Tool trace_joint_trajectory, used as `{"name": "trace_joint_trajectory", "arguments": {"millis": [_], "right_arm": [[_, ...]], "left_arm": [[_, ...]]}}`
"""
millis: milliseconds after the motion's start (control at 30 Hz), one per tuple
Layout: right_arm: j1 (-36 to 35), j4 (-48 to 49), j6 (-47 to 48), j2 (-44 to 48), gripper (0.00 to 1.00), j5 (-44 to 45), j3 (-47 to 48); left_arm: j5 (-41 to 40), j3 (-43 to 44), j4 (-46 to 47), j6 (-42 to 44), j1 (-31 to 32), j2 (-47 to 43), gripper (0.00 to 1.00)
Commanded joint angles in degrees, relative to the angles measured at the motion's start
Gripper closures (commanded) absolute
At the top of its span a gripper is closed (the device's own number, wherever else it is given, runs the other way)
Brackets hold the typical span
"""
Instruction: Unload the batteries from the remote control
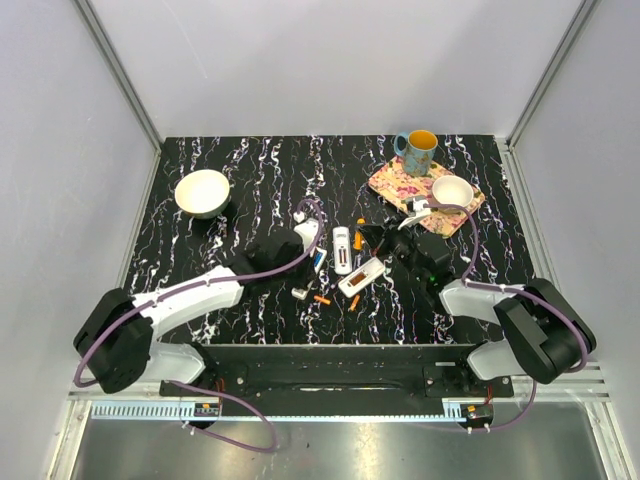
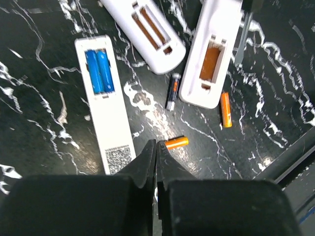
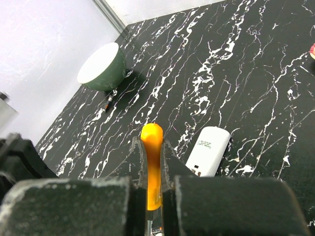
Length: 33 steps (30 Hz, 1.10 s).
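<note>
Three white remotes lie open side by side. One [image 2: 106, 105] holds two blue batteries [image 2: 99, 71]; the other two [image 2: 145, 29] [image 2: 211, 54] have empty bays. Loose batteries lie near them: a dark one [image 2: 172, 91] and two orange ones [image 2: 225, 109] [image 2: 176, 143]. My left gripper [image 2: 156, 145] is shut and empty, its tip just left of the nearer orange battery; it also shows in the top view [image 1: 297, 250]. My right gripper [image 3: 152, 147] is shut on the orange handle of a screwdriver, held above the table [image 1: 385, 238].
A green bowl with a white inside [image 1: 203, 192] stands at the back left, with a small battery [image 3: 109, 101] beside it. A mug [image 1: 418, 152] and a small white bowl [image 1: 452, 190] sit on a floral mat [image 1: 392, 182] at the back right. A white remote lies face down [image 3: 209, 150].
</note>
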<state>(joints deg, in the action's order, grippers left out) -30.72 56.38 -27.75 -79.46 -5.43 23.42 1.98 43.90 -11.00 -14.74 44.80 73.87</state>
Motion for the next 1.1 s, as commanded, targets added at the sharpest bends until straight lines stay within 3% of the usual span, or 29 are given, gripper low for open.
{"name": "trace_joint_trajectory", "arguments": {"millis": [0, 133, 400, 733, 1067], "right_arm": [[-0.83, 4.44, -0.9, -1.22, 1.0, -0.98, 3.21], [-1.01, 4.27, -0.99, -1.22, 1.0, -0.9, 3.47], [-0.92, 3.65, -0.29, -0.52, 1.0, -0.37, 3.12], [-1.01, 6.11, -1.7, -4.12, 1.0, -1.42, 3.39], [-1.36, 7.16, -2.05, -6.58, 1.0, -1.86, 4.62]], "left_arm": [[1.01, -2.41, 6.07, -6.17, 1.26, 4.25, 1.0], [0.23, -2.85, 8.63, -9.15, 1.61, 8.92, 1.0], [-5.49, -0.48, 4.77, -10.92, 1.61, 16.3, 1.0], [-11.82, -0.66, 2.13, -11.45, 1.26, 16.57, 1.0], [-11.2, -1.54, 2.48, -10.66, 0.12, 16.05, 1.0]]}}
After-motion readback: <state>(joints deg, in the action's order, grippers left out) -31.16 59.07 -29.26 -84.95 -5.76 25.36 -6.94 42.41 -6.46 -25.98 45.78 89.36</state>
